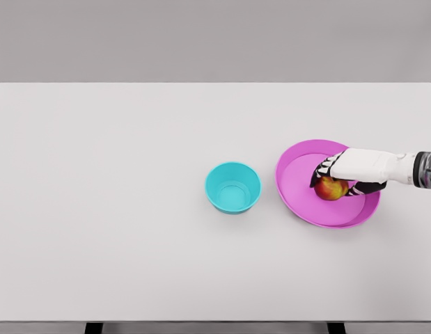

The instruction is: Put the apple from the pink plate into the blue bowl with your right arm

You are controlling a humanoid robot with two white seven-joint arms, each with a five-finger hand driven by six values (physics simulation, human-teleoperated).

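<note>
A red-yellow apple [330,188] lies in the pink plate [299,195] at the right of the white table. My right hand [335,178] reaches in from the right edge and sits over the apple, fingers curled around its top and far side, thumb below it. The apple still rests on the plate. A blue bowl [233,187] stands empty just left of the plate, a short gap between them. The left arm does not show.
The white table [131,209] spans almost the whole picture, with its front edge near the bottom and a grey wall behind it.
</note>
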